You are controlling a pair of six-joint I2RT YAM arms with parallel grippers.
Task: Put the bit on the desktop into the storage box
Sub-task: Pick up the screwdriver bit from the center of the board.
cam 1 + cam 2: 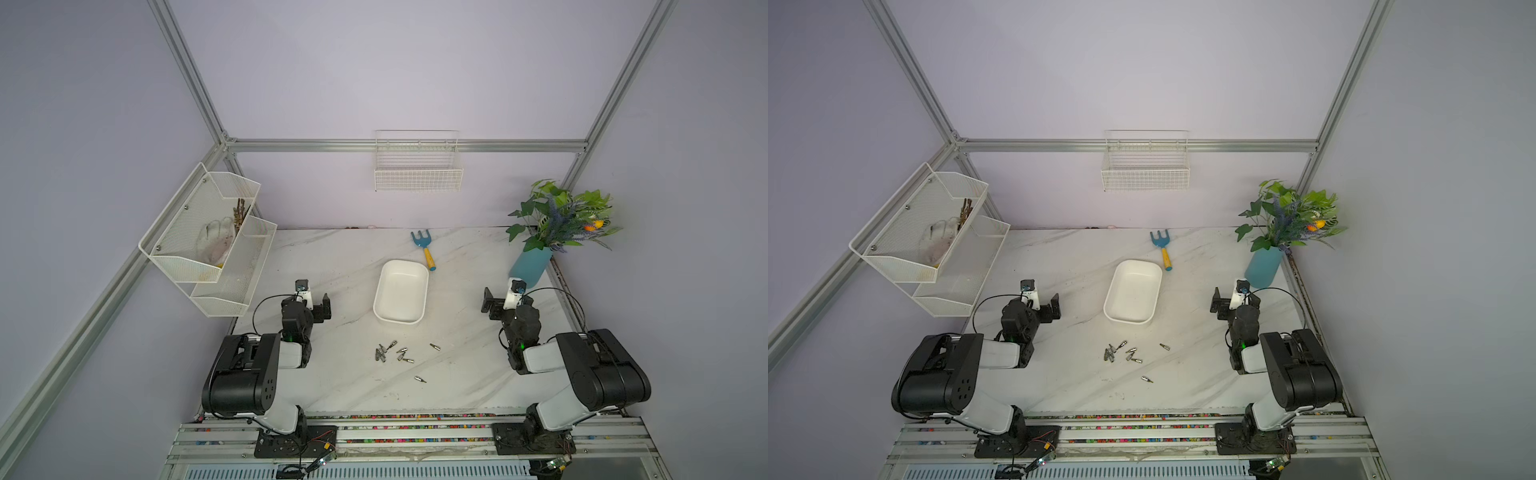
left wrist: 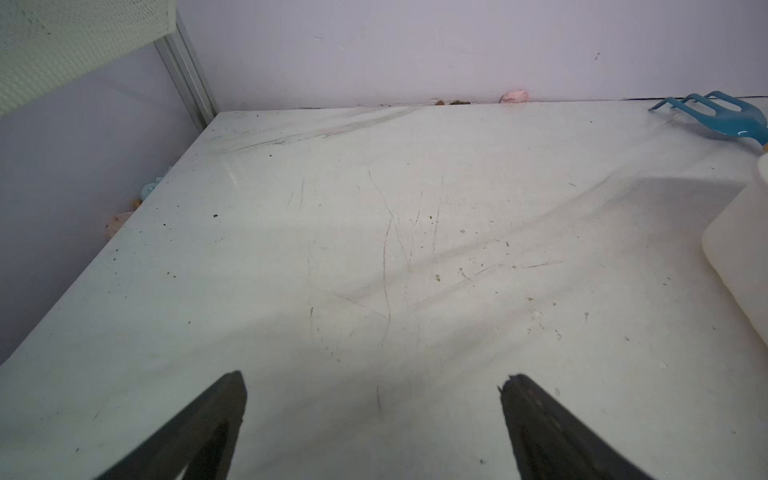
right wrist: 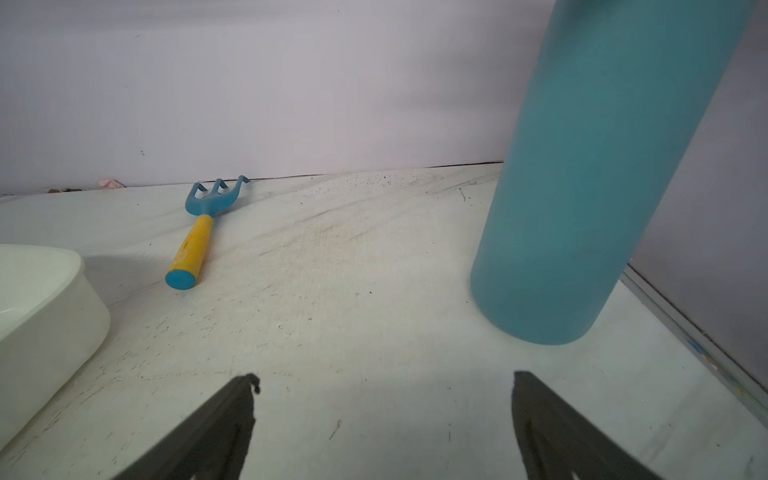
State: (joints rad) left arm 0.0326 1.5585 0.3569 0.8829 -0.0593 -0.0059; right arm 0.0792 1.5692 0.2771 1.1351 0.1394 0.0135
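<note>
Bits (image 1: 379,354) scattered on desktop (image 1: 353,386), six o'clock of storage box (image 1: 401,291). My left gripper (image 2: 374,376) and right gripper (image 3: 385,375) — both spread wide, gripping nothing.

Small metal screwdriver bits (image 1: 380,354) lie flat on the white marbled counter (image 1: 345,266). Most form a loose central cluster, with one apart to the right and one nearer. Just beyond them stands the empty white storage box (image 1: 401,293), slightly skewed.

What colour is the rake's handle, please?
Handle: yellow, blue end cap; best in right wrist view.
</note>
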